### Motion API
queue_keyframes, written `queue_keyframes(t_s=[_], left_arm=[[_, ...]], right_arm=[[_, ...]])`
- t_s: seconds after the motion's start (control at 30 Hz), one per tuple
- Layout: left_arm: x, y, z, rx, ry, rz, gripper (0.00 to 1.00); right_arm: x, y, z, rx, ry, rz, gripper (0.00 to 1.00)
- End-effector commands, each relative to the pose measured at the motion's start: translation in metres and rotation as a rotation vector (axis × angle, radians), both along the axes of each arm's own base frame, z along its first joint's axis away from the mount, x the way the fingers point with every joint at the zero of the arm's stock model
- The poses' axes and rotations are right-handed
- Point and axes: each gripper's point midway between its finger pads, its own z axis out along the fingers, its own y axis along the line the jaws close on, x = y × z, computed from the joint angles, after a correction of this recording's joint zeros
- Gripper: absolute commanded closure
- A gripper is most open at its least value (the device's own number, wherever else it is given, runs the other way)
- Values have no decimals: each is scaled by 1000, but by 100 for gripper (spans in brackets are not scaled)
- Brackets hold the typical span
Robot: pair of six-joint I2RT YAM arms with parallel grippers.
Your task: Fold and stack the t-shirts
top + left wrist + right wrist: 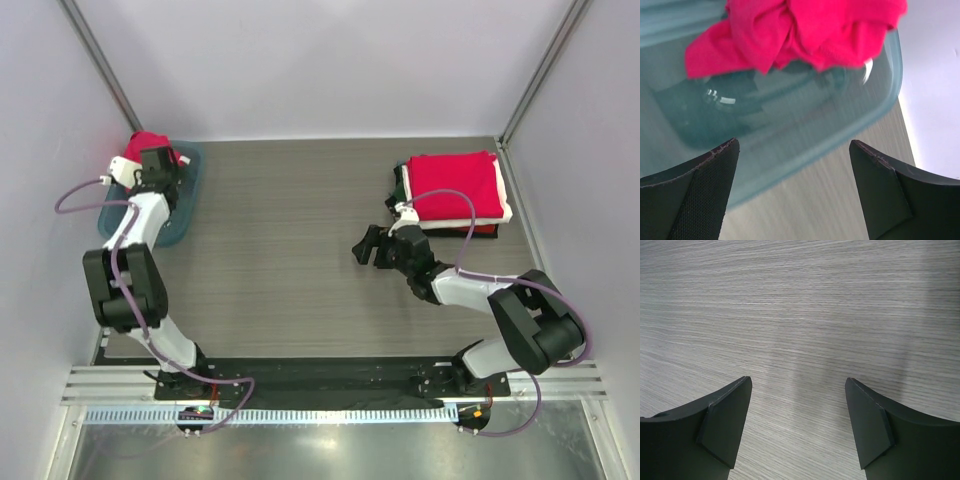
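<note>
Starting at the upper left of the top view, we've got the teal tray (188,222) sitting on the worktop (290,260) close to the left wall. A crumpled t-shirt (148,141), bright crimson-red, is bunched up at the tray's far end. The left arm reaches up along the left side, and the left gripper (157,163) hangs over the tray, right by that shirt. In the left wrist view its jaws are spread wide with nothing between them, so it's released. The two dark fingers (695,195) sit in the bottom corners, the tray's see-through floor fills the middle, and the red fabric spills across the top of the frame. We can't tell whether the fingertips touch the tray.

The middle of the top view is just grey wood-grain worktop.

Right of centre, the right gripper (366,246) points toward the left, and it's let go too, jaws apart and holding nothing. The right wrist view shows only wood grain between its fingers (725,425).

Up and to the right of it, in the upper right of the top view, sits the stack of folded t-shirts (455,185). There's a crimson-red one on top, a white edge under it, another red layer along the bottom edge and a dark one peeking out on the left side. The right gripper's tips are near the stack's lower-left corner but apart from it.
</note>
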Motion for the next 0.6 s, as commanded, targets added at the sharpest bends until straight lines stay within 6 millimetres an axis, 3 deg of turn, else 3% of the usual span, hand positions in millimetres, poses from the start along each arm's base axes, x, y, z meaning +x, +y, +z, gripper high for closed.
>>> queue_keyframes(t_s=[0.0, 0.1, 0.17, 0.2, 0.23, 0.27, 0.3, 0.33, 0.37, 0.4, 0.43, 0.47, 0.57], left_arm=[[30, 43, 13, 51, -21, 130, 8], [67, 59, 13, 129, -22, 104, 9], [79, 69, 6, 168, 5, 118, 9], [89, 73, 14, 175, -16, 128, 9], [98, 76, -7, 179, 15, 123, 9], [108, 83, 2, 187, -11, 128, 9], [115, 86, -22, 182, 27, 123, 9], [123, 88, -28, 178, 29, 112, 9], [139, 90, -21, 163, -8, 90, 11], [147, 91, -25, 146, -11, 71, 13], [154, 91, -48, 125, 15, 53, 20], [164, 90, -43, 97, -13, 45, 21], [168, 95, -68, 37, -3, 83, 25]], right_arm=[[4, 3, 16, 55, -65, -8, 19], [1, 9, 17, 75, -62, 27, 19], [2, 9, 18, 78, -64, 25, 19], [2, 9, 19, 77, -66, 25, 19], [2, 9, 21, 80, -71, 22, 19], [2, 10, 21, 87, -71, 28, 19], [-1, 11, 20, 91, -69, 36, 19], [-1, 12, 20, 97, -69, 38, 19], [-1, 13, 20, 98, -68, 41, 19], [0, 13, 19, 98, -66, 39, 19], [0, 13, 19, 97, -65, 39, 19], [0, 13, 19, 97, -67, 38, 19], [1, 13, 19, 98, -66, 39, 19]])
